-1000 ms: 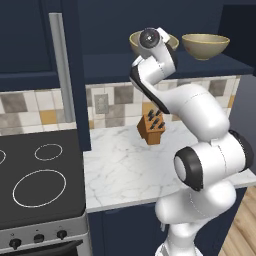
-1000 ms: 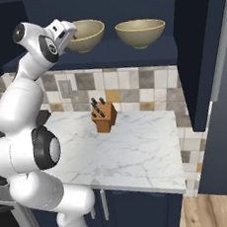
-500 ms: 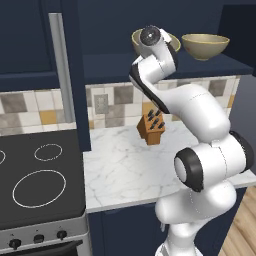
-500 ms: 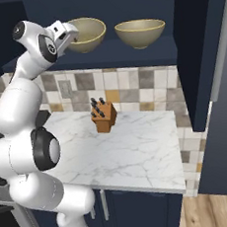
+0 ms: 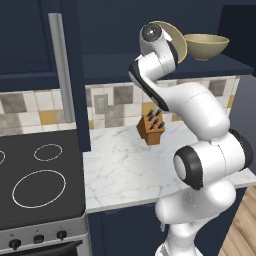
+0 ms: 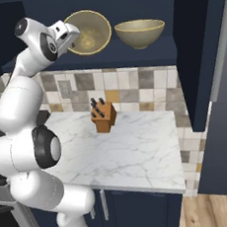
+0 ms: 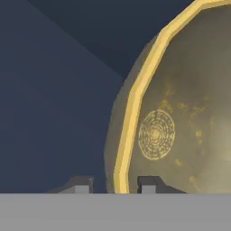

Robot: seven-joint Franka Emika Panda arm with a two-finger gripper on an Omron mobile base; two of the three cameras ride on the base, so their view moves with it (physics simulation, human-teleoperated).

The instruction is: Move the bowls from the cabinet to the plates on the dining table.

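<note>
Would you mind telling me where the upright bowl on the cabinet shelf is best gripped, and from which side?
Pinch the upright bowl at its near rim, one finger inside, one outside, coming from the open front: the wall is thin there, and its mouth faces up.

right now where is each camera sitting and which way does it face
Left base view: behind the arm on its left, facing the open cabinet and knife block; the arm rises at lower right.
Right base view: behind on its right, same scene; the arm stands at left.
Hand view: on the hand, fingers straddling the tilted bowl rim.
Both base views share the second bowl.
</note>
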